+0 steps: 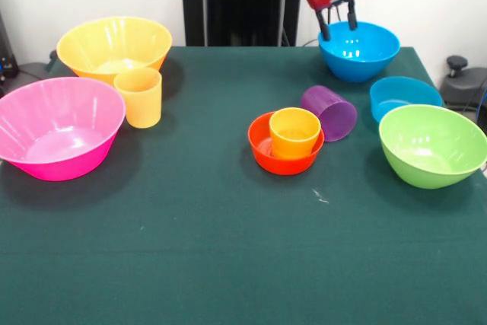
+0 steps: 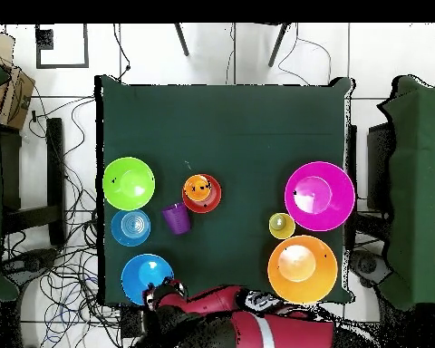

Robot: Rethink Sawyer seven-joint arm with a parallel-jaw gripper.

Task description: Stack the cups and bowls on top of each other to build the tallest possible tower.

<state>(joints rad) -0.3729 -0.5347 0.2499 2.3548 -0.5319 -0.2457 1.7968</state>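
The tower stands at the table's middle: the orange cup (image 1: 294, 133) sits upright in the small red-orange bowl (image 1: 259, 144); both show from above, cup (image 2: 198, 188) and bowl (image 2: 213, 198). The purple cup (image 1: 331, 113) lies on its side just beside it (image 2: 175, 217). The yellow-orange cup (image 1: 139, 97) stands upright between the big yellow bowl (image 1: 114, 47) and the big pink bowl (image 1: 57, 127). My gripper (image 1: 338, 24) is open and empty, just above the far rim of the medium blue bowl (image 1: 359, 66); it also shows in the overhead view (image 2: 159, 292). The wide purple bowl is out of view.
The small blue bowl (image 1: 403, 95) and the lime green bowl (image 1: 432, 146) stand near the medium blue one, along the table's side. From above, the lime green (image 2: 129, 183), small blue (image 2: 130, 227) and medium blue (image 2: 147, 277) bowls form a column.
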